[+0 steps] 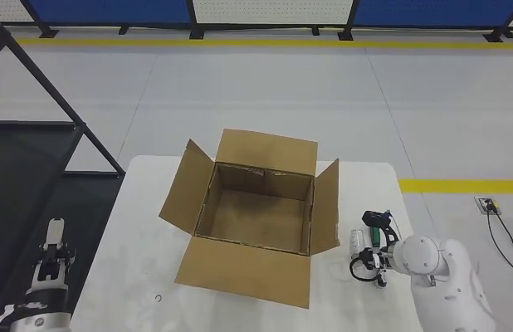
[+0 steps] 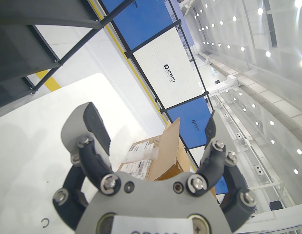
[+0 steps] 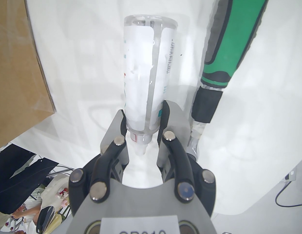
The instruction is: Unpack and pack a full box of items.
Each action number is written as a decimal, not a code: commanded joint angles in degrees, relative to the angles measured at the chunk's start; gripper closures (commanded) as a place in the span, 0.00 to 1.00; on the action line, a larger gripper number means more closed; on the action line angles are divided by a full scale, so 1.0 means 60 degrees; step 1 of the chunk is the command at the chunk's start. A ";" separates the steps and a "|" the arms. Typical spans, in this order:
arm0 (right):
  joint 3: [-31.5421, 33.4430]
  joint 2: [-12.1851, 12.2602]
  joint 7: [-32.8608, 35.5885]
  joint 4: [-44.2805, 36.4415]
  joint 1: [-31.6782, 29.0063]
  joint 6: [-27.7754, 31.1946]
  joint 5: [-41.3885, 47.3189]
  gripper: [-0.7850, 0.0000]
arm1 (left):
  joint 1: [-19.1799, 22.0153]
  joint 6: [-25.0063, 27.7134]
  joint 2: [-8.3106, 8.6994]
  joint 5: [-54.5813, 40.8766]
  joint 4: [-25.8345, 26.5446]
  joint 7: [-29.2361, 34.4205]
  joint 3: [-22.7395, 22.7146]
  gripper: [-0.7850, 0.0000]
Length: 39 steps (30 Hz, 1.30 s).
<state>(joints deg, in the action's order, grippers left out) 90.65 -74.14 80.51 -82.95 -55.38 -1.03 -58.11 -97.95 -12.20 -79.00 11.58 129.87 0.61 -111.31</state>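
Sitting open at the middle of the white table (image 1: 149, 249), the cardboard box (image 1: 255, 217) has its four flaps spread. On the robot's right of it, a clear bottle (image 3: 147, 79) with a white label lies just beside a green-handled tool (image 3: 235, 30). The right gripper (image 3: 144, 118) is clamped on the bottle's cap end. The left gripper (image 2: 152, 118) hangs near the table's left edge, fingers wide apart.

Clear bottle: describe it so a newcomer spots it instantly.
Start at the open cardboard box and look to the robot's right of it. The clear bottle lies there on its side in the right gripper; unlike the green-handled tool beside it, it is transparent with a white label.
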 commanded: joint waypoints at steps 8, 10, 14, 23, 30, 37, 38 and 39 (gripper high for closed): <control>-0.0117 0.0116 0.0137 -0.0159 -0.0032 -0.0094 0.0036 0.59 | 0.0000 0.0000 0.0000 0.0000 0.0000 0.0000 0.0000 0.00; -0.0120 0.0144 0.0176 -0.0240 -0.0066 -0.0115 0.0058 0.54 | 0.0000 0.0000 0.0000 0.0000 0.0000 0.0000 0.0000 0.00; -0.0092 0.0204 0.0271 -0.0408 -0.0114 -0.0137 0.0134 0.42 | 0.0000 0.0000 0.0000 0.0000 0.0000 0.0000 0.0000 0.00; 0.0678 0.0341 -0.0614 -0.2549 -0.0819 -0.0255 0.0990 0.08 | 0.0000 0.0000 0.0000 0.0000 0.0000 0.0000 0.0000 0.00; 0.1713 0.0383 -0.2245 -0.4634 -0.1349 0.0049 0.3194 0.00 | 0.0000 0.0000 0.0000 0.0000 0.0000 0.0000 0.0000 0.00; 0.1823 0.0393 -0.2492 -0.4837 -0.1293 0.0305 0.3995 0.00 | 0.0000 0.0000 0.0000 0.0000 0.0000 0.0000 0.0000 0.00; 0.1823 0.0393 -0.2492 -0.4837 -0.1293 0.0305 0.3995 0.00 | 0.0000 0.0000 0.0000 0.0000 0.0000 0.0000 0.0000 0.00; 0.1823 0.0393 -0.2492 -0.4837 -0.1293 0.0305 0.3995 0.00 | 0.0000 0.0000 0.0000 0.0000 0.0000 0.0000 0.0000 0.00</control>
<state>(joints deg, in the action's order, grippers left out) 101.59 -71.78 65.57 -111.97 -63.13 0.80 -34.19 -97.95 -12.20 -79.00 11.58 129.87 0.61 -111.31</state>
